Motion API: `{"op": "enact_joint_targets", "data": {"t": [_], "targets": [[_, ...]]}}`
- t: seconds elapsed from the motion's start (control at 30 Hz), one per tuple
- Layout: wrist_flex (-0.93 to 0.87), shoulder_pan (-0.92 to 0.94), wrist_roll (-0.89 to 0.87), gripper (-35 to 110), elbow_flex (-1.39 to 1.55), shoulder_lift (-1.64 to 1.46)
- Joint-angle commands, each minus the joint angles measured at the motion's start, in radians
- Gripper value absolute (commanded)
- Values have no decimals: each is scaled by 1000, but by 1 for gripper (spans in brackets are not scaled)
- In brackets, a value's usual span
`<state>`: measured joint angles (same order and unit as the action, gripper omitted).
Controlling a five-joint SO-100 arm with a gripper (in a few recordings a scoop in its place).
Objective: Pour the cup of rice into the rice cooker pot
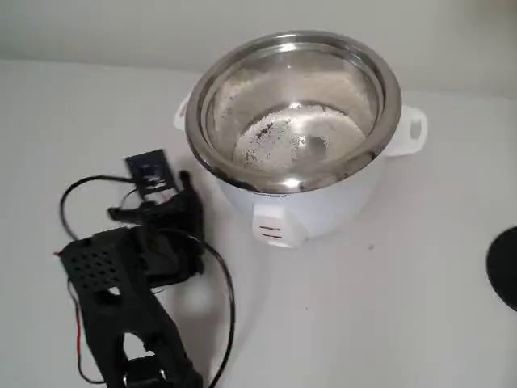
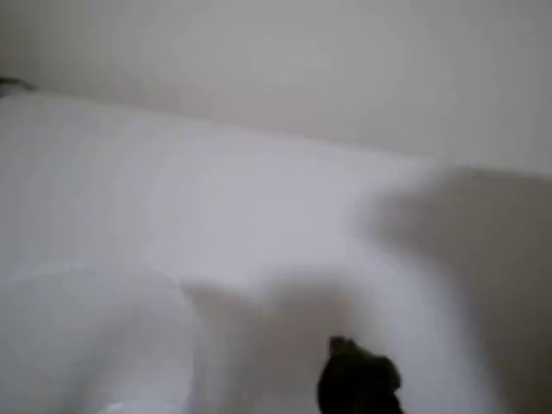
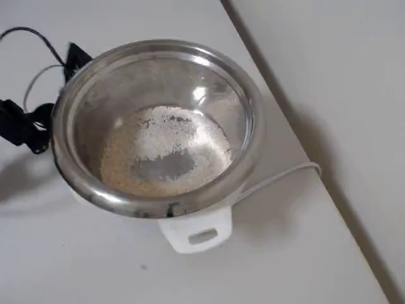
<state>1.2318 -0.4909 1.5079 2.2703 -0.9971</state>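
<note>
My arm [image 1: 129,291] sits low at the left of the overhead view, black and folded over the white desk [image 1: 388,307], with thin black and red wires looping around it. My gripper [image 1: 182,194] points toward the rice cooker pot [image 1: 292,109] and stops just beside the white cooker body [image 1: 299,206], on its left. From this angle I cannot tell whether the jaws are wide or narrow — they are a dark mass against the arm, and I can make out nothing between them.

The pot is a shiny steel bowl with a wide rolled rim, seated in the white body, which has a handle [image 1: 408,129] on the right side in the overhead view. In the fixed view the rice [image 3: 161,149] lies inside the pot [image 3: 158,126] as a whitish layer spread over the bottom, with a bare patch of steel near the middle — some grains cling higher up the wall. A white cord [image 3: 278,177] runs from the cooker toward the desk's right edge in that view.

The wrist view is blurred: a pale surface, soft shadows, and one dark fingertip [image 2: 358,379] at the lower edge.

A dark round shape [image 1: 505,267] cuts in at the right edge of the overhead view.
</note>
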Motion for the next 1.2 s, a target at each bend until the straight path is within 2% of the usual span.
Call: {"op": "enact_joint_targets", "data": {"t": [0.0, 0.23, 0.4, 0.5, 0.67, 0.83, 0.97, 1.07, 1.17], "targets": [[26, 75, -55, 70, 12, -64], [21, 66, -127, 70, 207, -262], [-86, 3, -179, 70, 420, -571], [-321, -37, -241, 70, 508, -841], [-943, -92, -431, 70, 520, -1379], [-1289, -109, -532, 70, 531, -1755], [-1499, -57, -684, 70, 532, -2060], [-1628, 44, -861, 70, 532, -2301], [-1724, 230, -1039, 70, 431, -2296]]}}
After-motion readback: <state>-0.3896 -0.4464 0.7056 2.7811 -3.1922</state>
